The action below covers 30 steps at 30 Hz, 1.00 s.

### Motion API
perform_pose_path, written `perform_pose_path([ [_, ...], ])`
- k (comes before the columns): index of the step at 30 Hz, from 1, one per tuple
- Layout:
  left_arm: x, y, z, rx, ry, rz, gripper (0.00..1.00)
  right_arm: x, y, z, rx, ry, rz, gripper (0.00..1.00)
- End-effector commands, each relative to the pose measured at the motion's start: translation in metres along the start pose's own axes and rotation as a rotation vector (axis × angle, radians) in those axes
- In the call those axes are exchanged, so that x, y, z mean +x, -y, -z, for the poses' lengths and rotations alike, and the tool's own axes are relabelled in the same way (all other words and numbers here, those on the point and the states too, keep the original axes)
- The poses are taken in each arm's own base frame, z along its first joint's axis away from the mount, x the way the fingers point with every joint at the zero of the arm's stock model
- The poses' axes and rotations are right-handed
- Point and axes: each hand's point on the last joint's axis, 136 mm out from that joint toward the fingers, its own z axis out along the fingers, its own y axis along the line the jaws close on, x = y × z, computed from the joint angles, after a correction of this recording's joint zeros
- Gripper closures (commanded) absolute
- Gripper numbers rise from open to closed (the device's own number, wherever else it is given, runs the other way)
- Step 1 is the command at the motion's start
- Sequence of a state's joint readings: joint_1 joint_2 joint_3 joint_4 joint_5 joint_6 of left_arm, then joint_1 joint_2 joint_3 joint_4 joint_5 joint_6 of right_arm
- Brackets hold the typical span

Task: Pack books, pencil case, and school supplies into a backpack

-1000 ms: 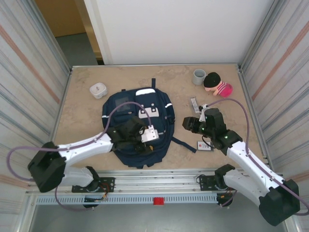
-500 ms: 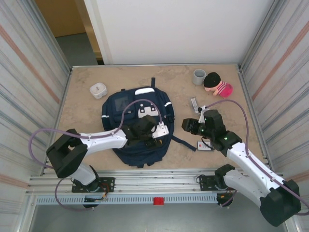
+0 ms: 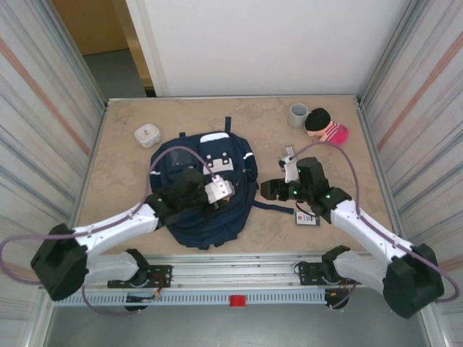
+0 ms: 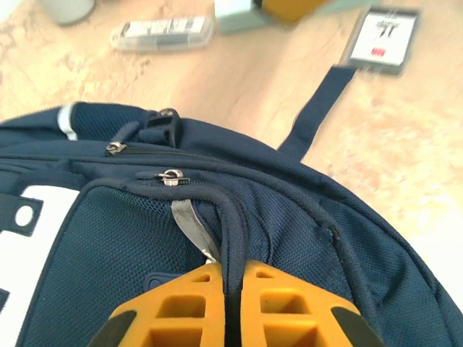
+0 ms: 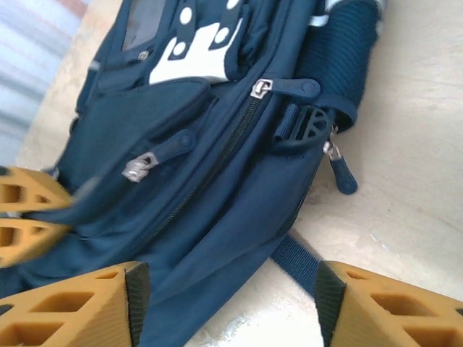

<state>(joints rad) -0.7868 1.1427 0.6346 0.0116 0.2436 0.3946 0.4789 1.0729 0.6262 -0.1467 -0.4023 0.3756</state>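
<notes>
Top external view: the backpack [image 3: 217, 228] is seen lying flat, front pocket up, on the surface [image 3: 123, 181], left of centre, with its handle end toward the far side. The left pincer [image 3: 228, 194] is placed over the right half of the backpack. In the left wrist view the left pincer [image 4: 231, 271] is recorded as clamped together on a raised dark seam of the backpack [image 4: 108, 275], the yellow fingers [image 4: 181, 303] nearly touching with only that ridge between them; a metal zip pull [image 4: 171, 176] is noted just beyond. The right pincer [image 3: 269, 189] is positioned at the backpack's right edge. In the right wrist view the right pincer [image 5: 228, 303] is seen with its jaws well apart and nothing gripped, above the backpack's side [image 5: 217, 217] and a dark strap [image 5: 296, 260] lying on the surface. A black rectangle [image 3: 307, 218] with a white label is found on the surface right of the backpack, beside the right arm; a grey-white bar [image 3: 289, 155] lies farther back. A white box [image 3: 147, 134], a grey cup [image 3: 298, 114] and a plush toy [image 3: 325, 126] are noted along the far side.
</notes>
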Motion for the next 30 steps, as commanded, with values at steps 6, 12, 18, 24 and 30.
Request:
perform_pose_path([
  [6, -0.030, 0.010, 0.056, 0.085, 0.160, -0.079, 0.98, -0.036, -0.039, -0.048, -0.256, -0.155, 0.242, 0.25],
  [12, -0.022, 0.009, 0.071, 0.044, 0.169, -0.069, 0.98, -0.031, -0.030, -0.084, -0.359, -0.301, 0.180, 0.24],
  [18, -0.015, 0.003, 0.074, 0.000, 0.158, -0.056, 0.98, -0.011, -0.033, -0.087, -0.442, -0.405, 0.101, 0.28],
  [24, -0.020, -0.001, 0.073, -0.018, 0.193, -0.047, 0.98, 0.009, -0.030, -0.091, -0.472, -0.476, 0.037, 0.33],
  [30, -0.019, -0.006, 0.068, -0.028, 0.198, -0.038, 0.98, 0.013, -0.039, -0.081, -0.495, -0.490, 0.036, 0.54],
])
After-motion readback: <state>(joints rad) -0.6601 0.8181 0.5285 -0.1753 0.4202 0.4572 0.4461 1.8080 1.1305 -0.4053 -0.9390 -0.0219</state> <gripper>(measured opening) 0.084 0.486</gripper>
